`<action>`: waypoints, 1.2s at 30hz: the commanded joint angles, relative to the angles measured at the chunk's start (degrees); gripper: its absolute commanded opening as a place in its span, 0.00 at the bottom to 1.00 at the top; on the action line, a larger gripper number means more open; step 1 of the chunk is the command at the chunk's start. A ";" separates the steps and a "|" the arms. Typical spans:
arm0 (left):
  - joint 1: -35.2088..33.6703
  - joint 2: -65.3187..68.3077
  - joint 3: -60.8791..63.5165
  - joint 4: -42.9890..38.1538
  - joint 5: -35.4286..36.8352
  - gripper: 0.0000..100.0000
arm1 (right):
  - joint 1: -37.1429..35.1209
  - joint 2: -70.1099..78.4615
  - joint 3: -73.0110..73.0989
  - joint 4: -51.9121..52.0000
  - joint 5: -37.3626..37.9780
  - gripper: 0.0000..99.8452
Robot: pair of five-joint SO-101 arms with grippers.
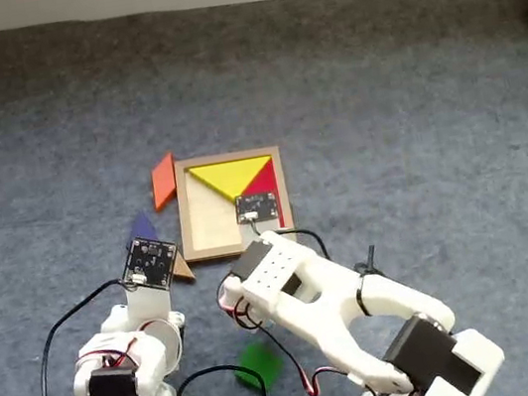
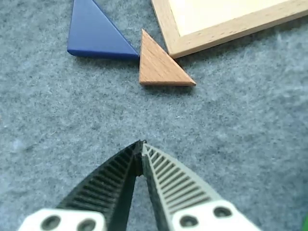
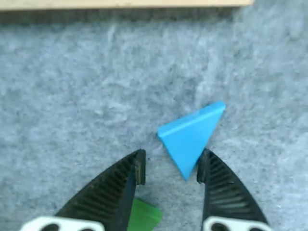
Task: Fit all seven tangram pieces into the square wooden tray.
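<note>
Seven pieces can be counted: two sit in the tray (image 1: 184, 216) and five lie outside it on the grey carpet (image 1: 407, 85).

Inside the tray, one large yellow triangle (image 1: 230, 175) fills the far edge. One equally large red triangle (image 1: 259, 179) sits against it in the far right corner. The rest of the tray floor is bare wood.

Outside, one orange piece (image 1: 163, 181) lies just beside the tray's left rim at the far corner. One dark blue triangle (image 2: 94, 33) and one wooden triangle (image 2: 159, 67) lie off the near left corner. Their corners meet or nearly meet, and the wooden one is just beside the tray frame without touching it. One green piece (image 1: 259, 364) lies well back from the tray, between the two arm bases. One light blue triangle (image 3: 190, 137) lies on the carpet a little way off the tray's edge.

In the high view, the right arm (image 1: 361, 303) stretches across the tray's near right corner and covers that part of it. The left arm (image 1: 129, 360) has its wrist over part of the dark blue triangle.

The left gripper (image 2: 141, 147) has its fingertips pressed together with nothing in them, low over the carpet and short of the wooden triangle. The right gripper (image 3: 172, 166) is about half open. The pointed end of the light blue triangle lies between its fingers, ungrasped.
</note>
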 commanded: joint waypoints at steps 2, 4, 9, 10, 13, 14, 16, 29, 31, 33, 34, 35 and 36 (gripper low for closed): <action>-0.66 -0.22 1.19 0.26 -0.44 0.01 | 5.76 -0.31 -1.54 0.57 -0.70 0.17; -0.66 -0.22 1.19 0.26 -0.44 0.01 | 6.90 -0.31 -1.54 0.57 -0.62 0.17; -0.66 -0.22 1.19 0.26 -0.44 0.01 | 7.08 -0.31 -1.19 -3.12 -0.97 0.17; -0.66 -0.22 1.19 0.26 -0.44 0.01 | 7.08 -0.31 -1.19 -4.35 -0.97 0.17; -0.66 -0.22 1.19 0.26 -0.44 0.01 | 7.08 -0.31 -1.19 -6.37 -1.05 0.17; -0.66 -0.22 1.19 0.26 -0.44 0.01 | 7.08 -0.31 -1.19 -6.55 -1.05 0.17; -0.66 -0.22 1.19 0.26 -0.44 0.01 | 6.90 -0.31 -1.27 -6.64 -1.05 0.17; -0.66 -0.22 1.19 0.26 -0.44 0.01 | 7.78 -0.22 -1.01 -6.46 -1.05 0.17; -0.66 -0.22 1.19 0.26 -0.44 0.01 | 8.75 -0.22 -1.01 -6.64 -1.05 0.17; -0.66 -0.22 1.19 0.26 -0.44 0.01 | 9.80 -0.22 -1.01 -6.64 -1.05 0.17; -0.66 -0.22 1.19 0.26 -0.44 0.01 | 10.15 -0.22 -1.01 -6.64 -1.05 0.17; -0.66 -0.22 1.19 0.26 -0.44 0.01 | 10.33 -0.22 -1.01 -6.64 -1.05 0.17; -0.66 -0.22 1.19 0.26 -0.44 0.01 | 10.59 -0.22 -1.01 -6.64 -1.05 0.17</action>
